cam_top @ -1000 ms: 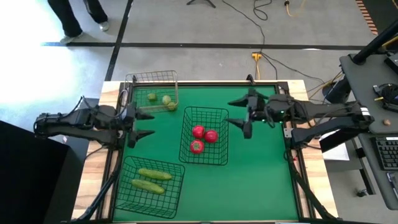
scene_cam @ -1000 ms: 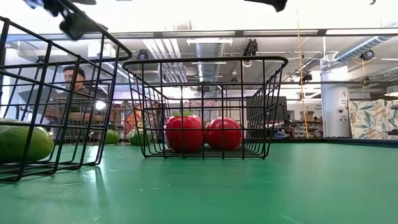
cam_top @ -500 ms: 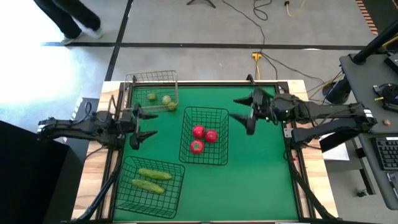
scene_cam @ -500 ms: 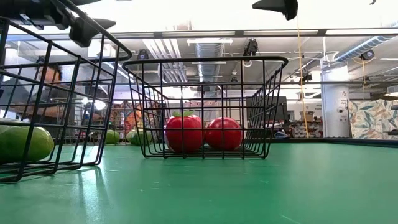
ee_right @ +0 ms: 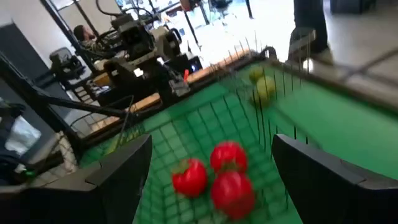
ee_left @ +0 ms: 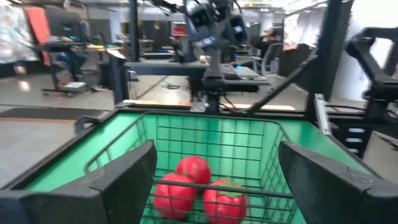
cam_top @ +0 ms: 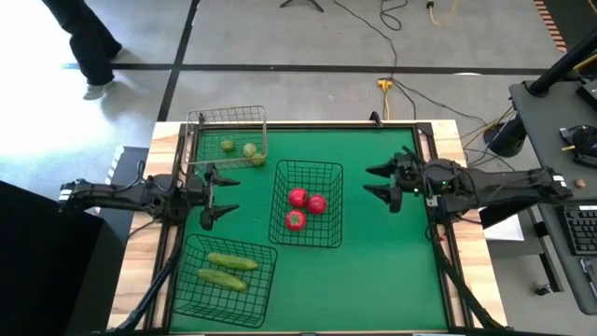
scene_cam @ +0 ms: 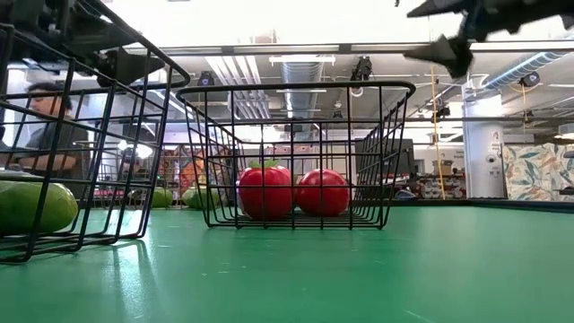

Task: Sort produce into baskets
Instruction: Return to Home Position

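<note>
Three red tomatoes point(cam_top: 303, 206) lie in the black wire basket point(cam_top: 331, 172) at mid-table. Two green cucumbers point(cam_top: 227, 269) lie in the black basket point(cam_top: 192, 291) at the near left. Three limes point(cam_top: 242, 149) sit in the paler basket point(cam_top: 193, 121) at the far left. My left gripper point(cam_top: 222, 196) stands open and empty at the table's left edge, pointing level toward the tomato basket. My right gripper point(cam_top: 378, 180) stands open and empty at the right, pointing level toward the same basket.
The green mat point(cam_top: 382, 261) is bare on the near right and between the baskets. A wooden rim point(cam_top: 448, 233) borders the table. A person point(cam_top: 84, 37) walks on the floor beyond the far left corner.
Both arms have sunk. My left gripper has gone down near the left edge and levelled out. My right gripper has pulled toward the table's right edge, come down and rolled. Both stay open. The produce and baskets have not moved.
</note>
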